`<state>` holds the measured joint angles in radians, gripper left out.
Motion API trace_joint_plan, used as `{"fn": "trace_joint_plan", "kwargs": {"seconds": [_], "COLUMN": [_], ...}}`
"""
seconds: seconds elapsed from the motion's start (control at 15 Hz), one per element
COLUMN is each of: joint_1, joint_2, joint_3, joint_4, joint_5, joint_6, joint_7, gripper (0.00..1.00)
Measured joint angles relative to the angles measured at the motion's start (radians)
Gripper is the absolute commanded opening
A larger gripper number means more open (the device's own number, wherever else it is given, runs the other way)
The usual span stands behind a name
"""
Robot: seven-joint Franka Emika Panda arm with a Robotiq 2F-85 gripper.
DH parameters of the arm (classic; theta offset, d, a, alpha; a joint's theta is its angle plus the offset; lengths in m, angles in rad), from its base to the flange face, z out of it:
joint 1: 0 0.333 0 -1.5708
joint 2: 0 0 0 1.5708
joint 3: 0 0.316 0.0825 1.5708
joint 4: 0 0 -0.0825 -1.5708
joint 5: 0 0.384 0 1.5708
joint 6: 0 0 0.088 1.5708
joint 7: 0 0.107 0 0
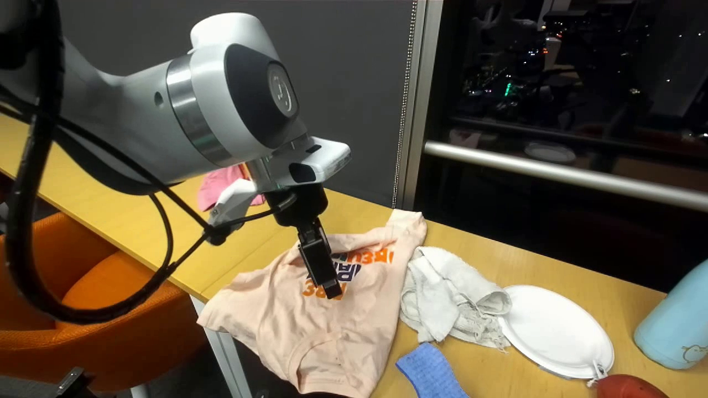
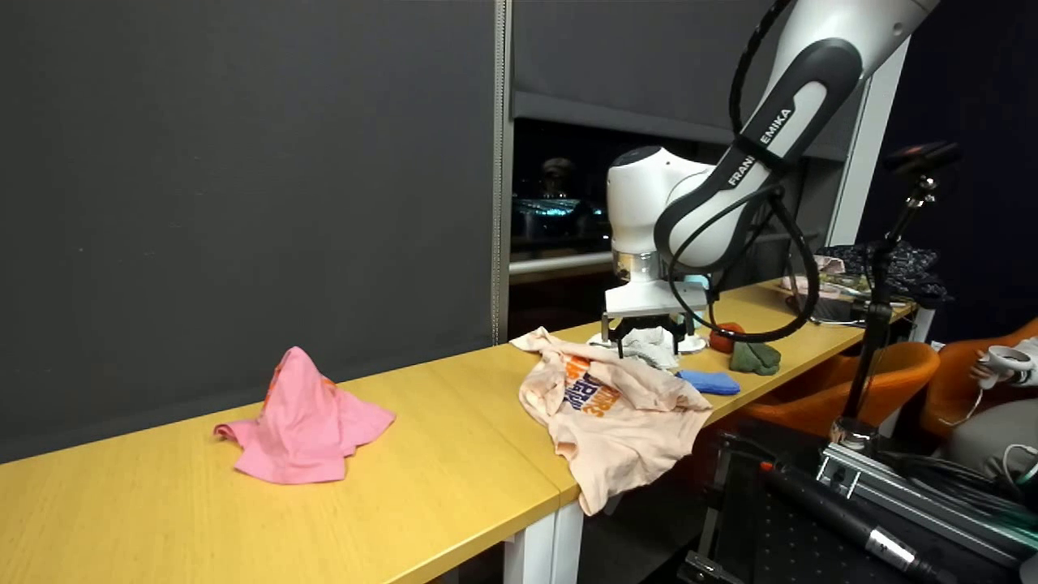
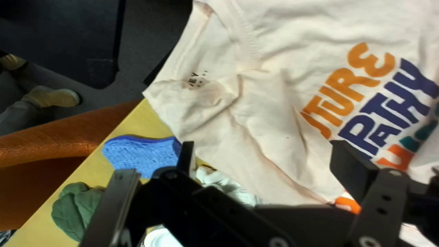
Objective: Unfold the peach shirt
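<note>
Peach shirt (image 1: 326, 323): in an exterior view I see it loosely spread, creased, across the surface (image 1: 514, 266), partly overhanging the edge, just beside a white cloth (image 1: 456, 298).
Tool (image 1: 333, 290): there it points down over the shirt.
Pink cloth (image 2: 304, 430): in an exterior view I find it peaked, well apart from the shirt.
Tool fingers (image 3: 353, 169): in the wrist view I have them wide apart above the shirt.
Blue object (image 3: 144, 156): just beside the shirt, near a green object (image 3: 76, 209).

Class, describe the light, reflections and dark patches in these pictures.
In an exterior view, the dark window faintly mirrors the plate; in the wrist view, the shirt looks washed out, paler than in both exterior views, while the claw is mostly dark.
</note>
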<state>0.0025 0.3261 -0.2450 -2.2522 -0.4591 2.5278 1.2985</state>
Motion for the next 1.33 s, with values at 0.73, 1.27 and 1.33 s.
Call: {"fn": "trace_joint_plan", "kwargs": {"seconds": [0.73,1.27,1.33], "joint_1": [0.021,0.013,0.014], "joint_2": [0.309,0.403,0.413], "joint_3": [0.014,0.012,0.012], "joint_4": [0.372,0.434,0.449], "joint_5": [0.179,0.253,0.254], "joint_6": [-0.042,-0.055,-0.055], "joint_7": [-0.047,-0.072,-0.072], "gripper": [1.00,1.00,1.00]}}
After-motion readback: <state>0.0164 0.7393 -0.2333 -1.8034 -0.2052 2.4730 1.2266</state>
